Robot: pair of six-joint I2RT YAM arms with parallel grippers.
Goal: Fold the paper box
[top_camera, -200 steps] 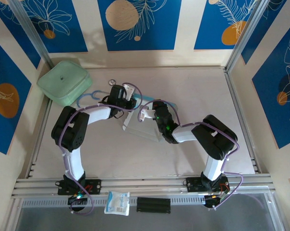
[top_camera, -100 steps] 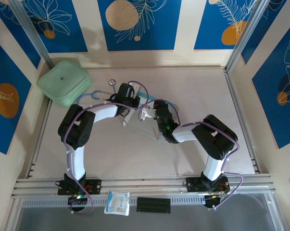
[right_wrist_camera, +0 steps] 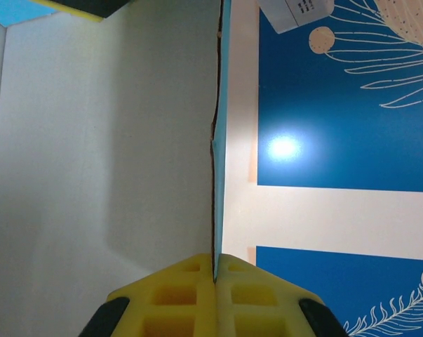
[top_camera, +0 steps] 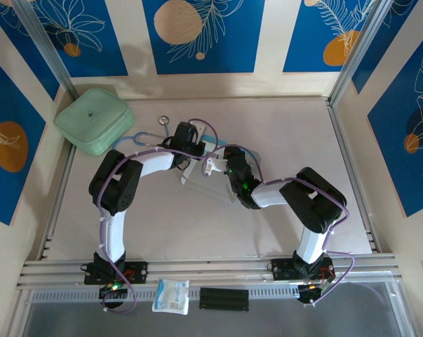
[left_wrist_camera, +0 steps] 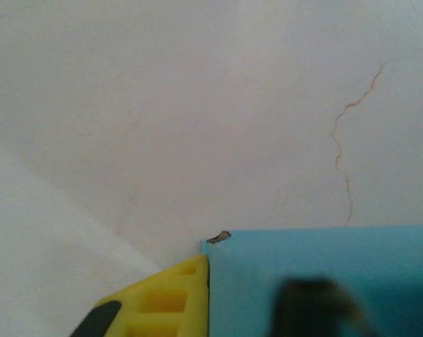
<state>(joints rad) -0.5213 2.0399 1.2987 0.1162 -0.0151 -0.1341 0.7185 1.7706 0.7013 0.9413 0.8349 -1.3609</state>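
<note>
Paper box wall pinched edge-on in the right end effector

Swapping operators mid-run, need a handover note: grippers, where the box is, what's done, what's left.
Right gripper: shut on the thin edge of a paper box panel, white face on one side, light blue on the other.
Left gripper: at a light blue flap at the box's far end; open or shut unclear.
Box: mid-table between both grippers, white inside showing, not closed.
Done: panels gripped mid-fold, apparently.
Left: fold the remaining flaps and close it.
</note>
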